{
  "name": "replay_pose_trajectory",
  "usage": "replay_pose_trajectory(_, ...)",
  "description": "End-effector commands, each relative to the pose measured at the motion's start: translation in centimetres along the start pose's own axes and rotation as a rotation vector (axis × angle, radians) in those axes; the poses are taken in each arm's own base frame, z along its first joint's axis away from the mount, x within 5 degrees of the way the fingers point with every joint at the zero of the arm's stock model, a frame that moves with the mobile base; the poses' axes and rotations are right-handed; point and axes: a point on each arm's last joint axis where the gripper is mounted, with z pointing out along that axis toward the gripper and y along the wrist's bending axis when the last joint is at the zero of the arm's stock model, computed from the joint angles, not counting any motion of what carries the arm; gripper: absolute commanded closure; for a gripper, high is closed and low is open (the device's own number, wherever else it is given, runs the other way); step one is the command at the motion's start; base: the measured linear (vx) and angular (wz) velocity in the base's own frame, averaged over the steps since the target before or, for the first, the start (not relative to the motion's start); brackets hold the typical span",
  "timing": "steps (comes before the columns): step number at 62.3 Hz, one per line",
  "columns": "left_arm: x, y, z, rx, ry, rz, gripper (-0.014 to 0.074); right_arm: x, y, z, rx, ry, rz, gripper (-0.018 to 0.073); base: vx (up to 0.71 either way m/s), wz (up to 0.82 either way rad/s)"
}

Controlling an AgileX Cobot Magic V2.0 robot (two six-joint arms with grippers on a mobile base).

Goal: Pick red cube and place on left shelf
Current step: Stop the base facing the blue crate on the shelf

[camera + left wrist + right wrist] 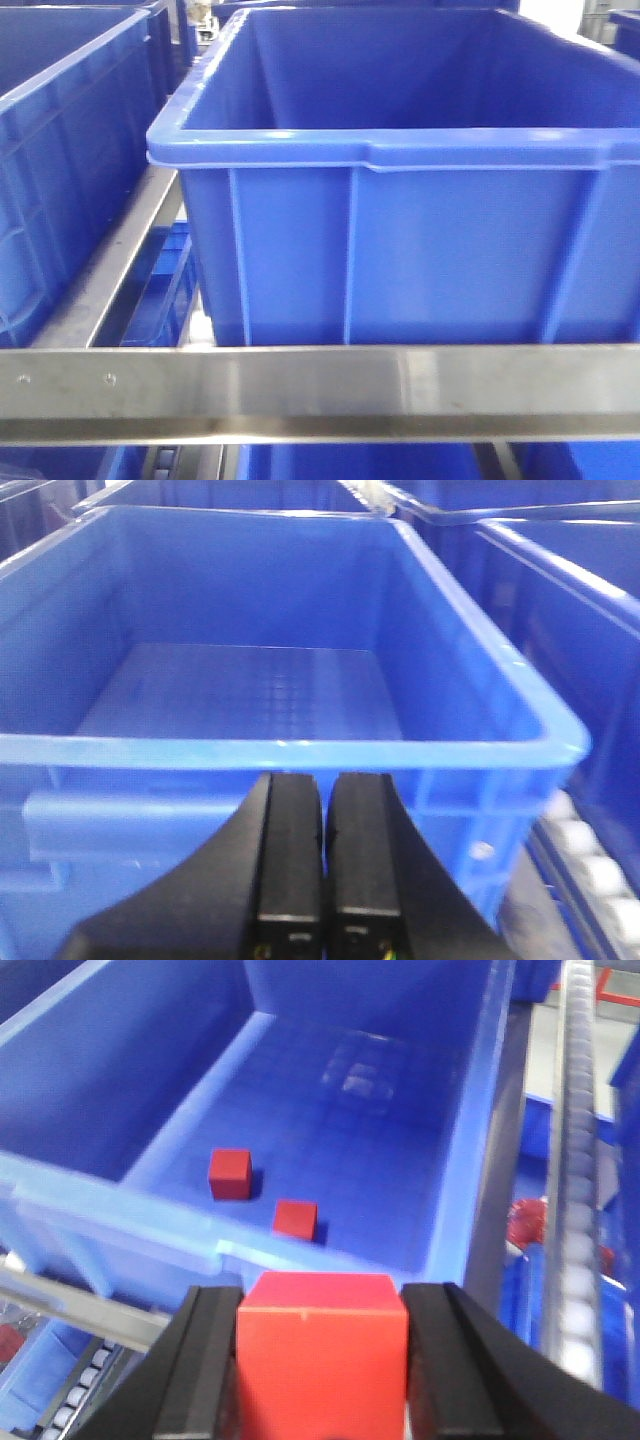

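Observation:
In the right wrist view my right gripper [320, 1305] is shut on a red cube [322, 1360], held in front of the near rim of a blue bin [468, 1160]. Two more red cubes lie on that bin's floor, one to the left [229, 1173] and one nearer [296, 1219]. In the left wrist view my left gripper [326, 790] is shut and empty, its black fingers [292, 850] together just in front of the rim of an empty blue bin [300, 752]. Neither gripper shows in the front view.
The front view shows a large blue bin [400, 150] on a steel shelf frame [320, 390], another blue bin [60, 150] at the left, more below. A roller rail [580, 1190] runs along the right of the bin. A red object [528, 1222] lies lower right.

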Motion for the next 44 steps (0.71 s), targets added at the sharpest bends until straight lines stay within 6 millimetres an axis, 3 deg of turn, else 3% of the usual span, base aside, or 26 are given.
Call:
replay_pose_trajectory(1,-0.08,0.07,-0.02,-0.003,-0.078,-0.009,0.0495,-1.44,0.05,-0.32,-0.007,-0.090,-0.022,0.0401,0.08,0.09)
replay_pose_trajectory(44,-0.08,0.07,-0.02,-0.003,-0.078,-0.009,0.0495,-1.44,0.05,-0.32,-0.007,-0.090,-0.022,0.0401,0.02,0.01)
